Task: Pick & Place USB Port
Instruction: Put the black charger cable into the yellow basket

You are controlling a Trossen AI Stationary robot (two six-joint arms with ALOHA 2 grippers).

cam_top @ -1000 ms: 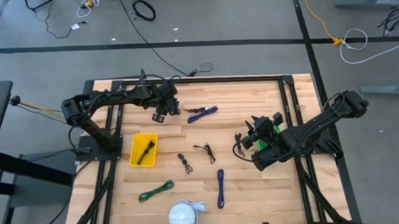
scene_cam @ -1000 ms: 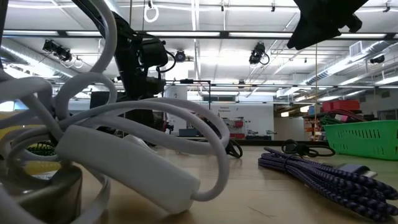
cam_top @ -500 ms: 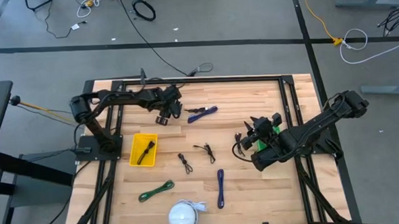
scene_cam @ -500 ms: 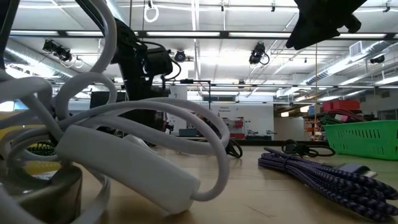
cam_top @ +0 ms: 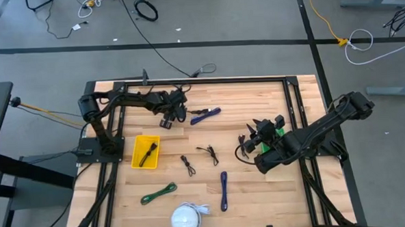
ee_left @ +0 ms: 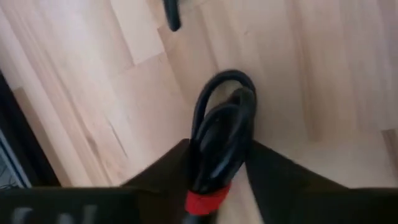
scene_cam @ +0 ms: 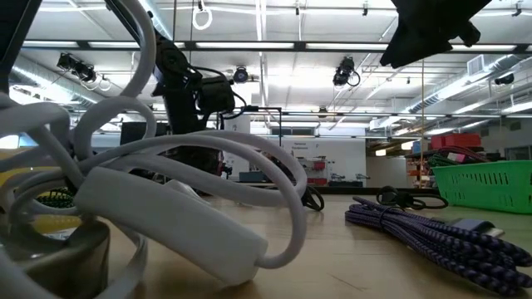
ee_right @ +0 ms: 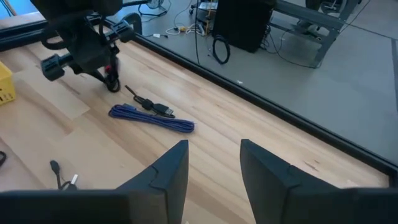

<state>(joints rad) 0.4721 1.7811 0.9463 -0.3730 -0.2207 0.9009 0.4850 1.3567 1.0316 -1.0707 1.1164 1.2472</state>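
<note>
A black USB cable, coiled into a bundle [ee_left: 221, 124] and bound with a red band [ee_left: 205, 200], lies on the wooden table at the far left. My left gripper [cam_top: 176, 114] is down over it, fingers on either side of the bundle; the right wrist view shows this too [ee_right: 111, 78]. My right gripper [ee_right: 213, 146] hangs open above the table's right half [cam_top: 250, 140], holding nothing. The yellow bin [cam_top: 146, 151] with a black piece inside sits near the left arm's base. My left gripper has the coiled bundle between its two fingers, beside the red band [ee_left: 214, 180]. The fingers come from above, slanting down, and lie along the bundle. Its looped end [ee_left: 227, 84] sticks out past the fingertips and lies on the wood.
A blue cable [cam_top: 206, 115] and a small black cable [ee_right: 149, 104] lie just right of the left gripper. More cables sit mid-table [cam_top: 187, 164] [cam_top: 208, 153] [cam_top: 224, 189], a green one [cam_top: 158, 193] and a white one [cam_top: 185, 219] near the front. A green basket [scene_cam: 486, 183] stands under the right arm.
My left gripper has come down and a little toward the table's right edge, onto the black bundle. The right arm has kept still.
</note>
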